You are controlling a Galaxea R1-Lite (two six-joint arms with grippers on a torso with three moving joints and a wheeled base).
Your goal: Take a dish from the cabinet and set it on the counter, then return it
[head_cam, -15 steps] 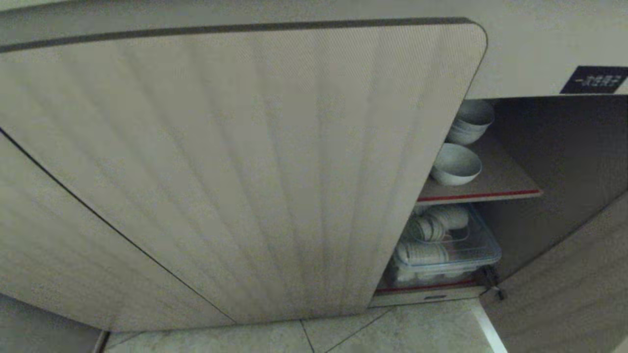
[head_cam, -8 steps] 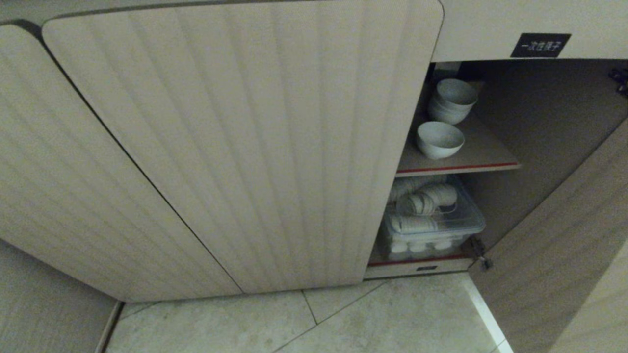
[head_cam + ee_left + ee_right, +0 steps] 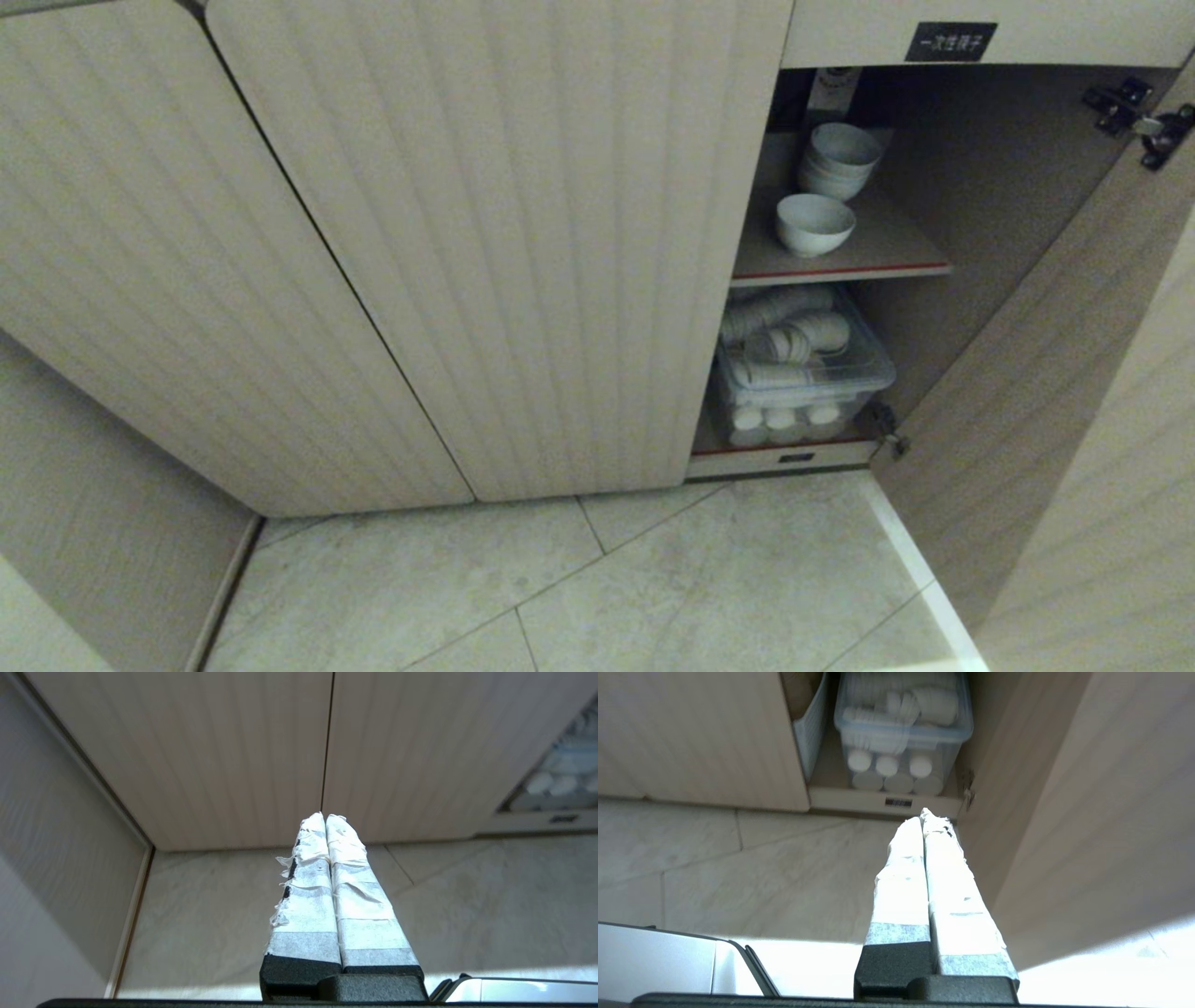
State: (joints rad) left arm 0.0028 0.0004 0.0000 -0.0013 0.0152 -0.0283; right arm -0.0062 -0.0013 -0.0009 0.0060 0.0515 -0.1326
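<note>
The dish (image 3: 814, 224), a small white bowl, stands alone near the front of the brown shelf (image 3: 878, 252) inside the cabinet (image 3: 523, 243), whose right door (image 3: 1036, 373) hangs open. Behind the dish sits a stack of white bowls (image 3: 838, 161). The counter is out of view. Neither arm shows in the head view. My left gripper (image 3: 324, 815) is shut and empty, its taped fingers pointing at the seam of the closed fluted doors above the floor. My right gripper (image 3: 923, 814) is shut and empty too, pointing at the cabinet's bottom edge below the open compartment.
A clear plastic bin (image 3: 803, 369) (image 3: 901, 728) of white crockery fills the lower compartment. A black label (image 3: 950, 41) sits above the opening. The open door's hinge (image 3: 1134, 112) sticks out at the upper right. Pale tiled floor (image 3: 653, 588) lies before the cabinet.
The whole head view has shifted: the cabinet now sits higher and farther off, with more floor showing, so the camera has moved. The bowls on the shelf have stayed put.
</note>
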